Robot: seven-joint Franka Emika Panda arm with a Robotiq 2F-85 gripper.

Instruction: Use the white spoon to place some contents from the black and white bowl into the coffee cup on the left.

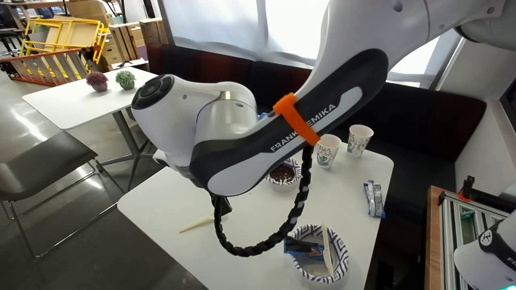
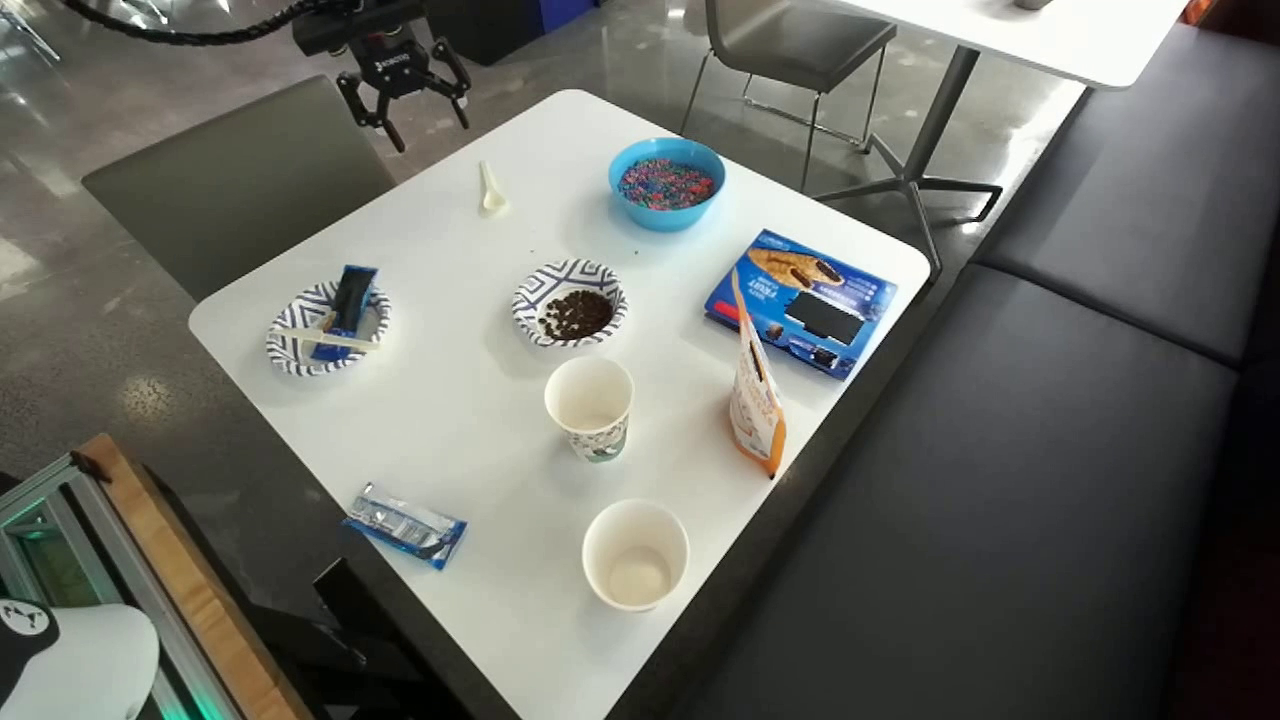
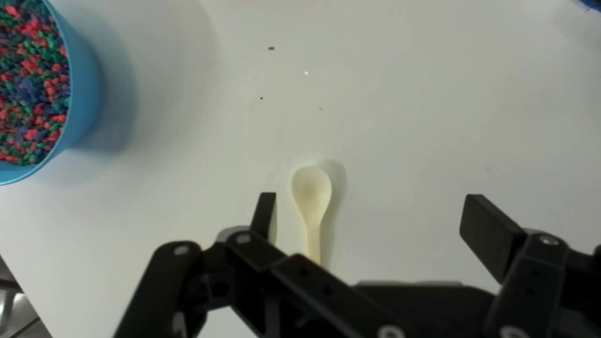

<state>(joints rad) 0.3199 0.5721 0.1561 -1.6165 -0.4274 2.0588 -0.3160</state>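
A small, round black and white bowl of dark brown pieces sits on a white table; every place here is given from that bowl. Just beside it, upright, stands the white coffee cup, the further left of a pair in both exterior views, so probably the one meant; no brown pieces show inside. Across the bowl from that cup, near the table's edge, the white spoon lies with its scoop end towards the bowl; a blue bowl of coloured grains is on that side too. On the spoon's side, higher than the bowl, hangs the gripper, its two fingers spread wide and pinching nothing; in the wrist view the spoon shows between them, nearer one finger. The task looks not yet begun: gripping the spoon, scooping from the bowl, carrying and tipping into the cup all seem left. Farther from the bowl are a blue box picturing a filled bar, where one word seems to read FRUIT, and an orange and white pouch seen edge-on, its words illegible. Well apart from the bowl, a second patterned bowl holds a dark blue packet and a pale utensil; elsewhere lie silver-and-blue packets, lettering too small to read, and, past the coffee cup, a matching second cup. High above the bowl's level, the robot arm reads FRANK, then an orange strap, then EMIKA; small letters on the gripper's housing appear to spell ROBOTIQ.
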